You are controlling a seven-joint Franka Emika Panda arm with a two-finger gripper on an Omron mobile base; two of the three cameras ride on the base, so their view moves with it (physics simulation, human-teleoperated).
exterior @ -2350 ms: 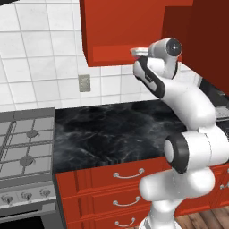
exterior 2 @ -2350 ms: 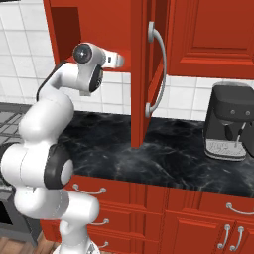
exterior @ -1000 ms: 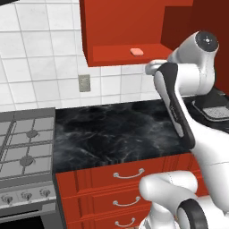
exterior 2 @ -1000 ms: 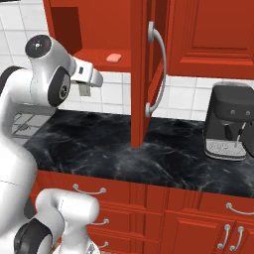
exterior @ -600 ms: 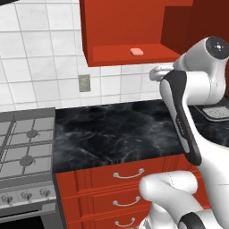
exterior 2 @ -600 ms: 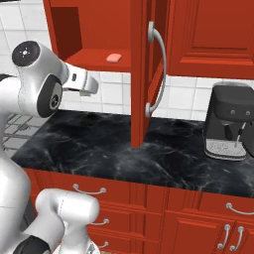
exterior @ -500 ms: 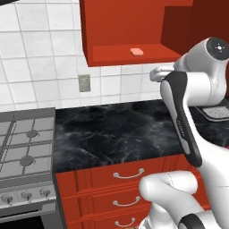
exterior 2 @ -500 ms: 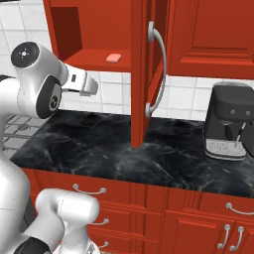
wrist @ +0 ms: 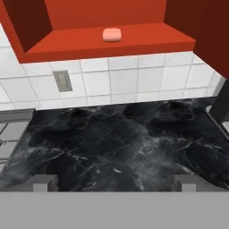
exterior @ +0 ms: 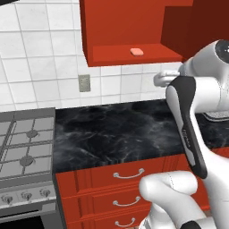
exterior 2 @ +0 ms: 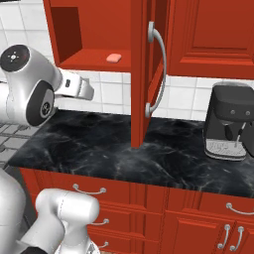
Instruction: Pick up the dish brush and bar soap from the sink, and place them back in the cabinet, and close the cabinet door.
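The bar soap [wrist: 112,34] lies flat on the bottom shelf of the cabinet [exterior: 134,31], near the middle, with nothing else on that shelf. No dish brush is on the shelf. The gripper [exterior 2: 85,90] hangs below and in front of the shelf, its jaws spread wide and empty. The cabinet door [exterior 2: 147,74] stands open, edge-on, its silver handle [exterior 2: 158,74] facing right. To do this step well, the arm should clear the door's edge, then either fetch the brush or swing the door shut from its outer face. Below lies the black counter [wrist: 134,143].
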